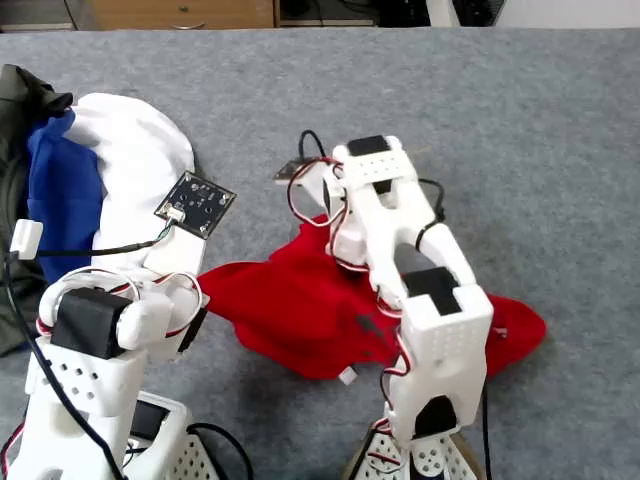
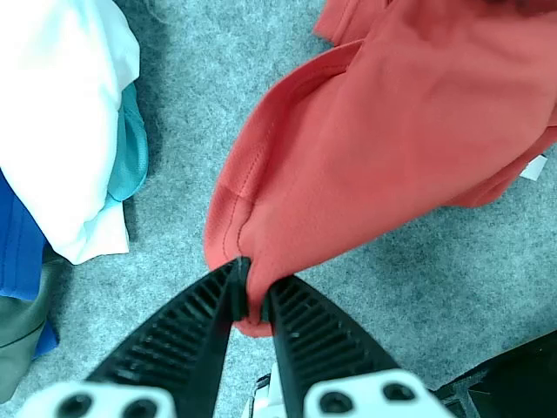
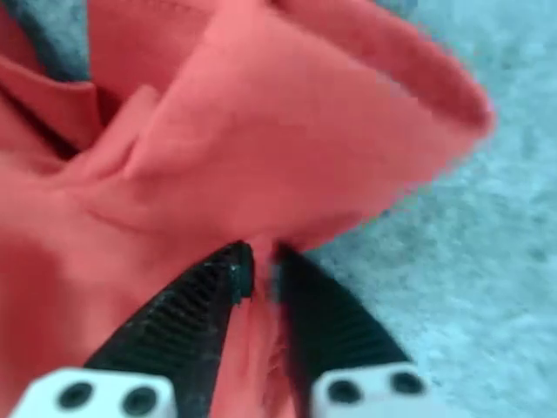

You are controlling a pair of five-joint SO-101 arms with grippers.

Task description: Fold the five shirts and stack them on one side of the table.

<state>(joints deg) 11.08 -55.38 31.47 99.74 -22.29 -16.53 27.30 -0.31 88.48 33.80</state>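
Note:
A red shirt (image 1: 300,310) lies crumpled on the grey table between the two arms. My left gripper (image 2: 249,292) is shut on a corner of the red shirt (image 2: 383,139), at the shirt's left end in the high view (image 1: 205,280). My right gripper (image 3: 259,270) is shut on a fold of the same red shirt (image 3: 261,157), near its far edge under the right arm (image 1: 400,250). A pile of other shirts sits at the table's left: a white one (image 1: 135,170), a blue one (image 1: 60,190) and a dark green one (image 1: 15,110).
The pile shows again in the left wrist view as white (image 2: 61,113), teal (image 2: 130,148) and blue (image 2: 17,244) cloth beside the gripper. Bare grey table (image 1: 520,140) spreads to the right and back. A wooden cabinet (image 1: 180,12) stands beyond the far edge.

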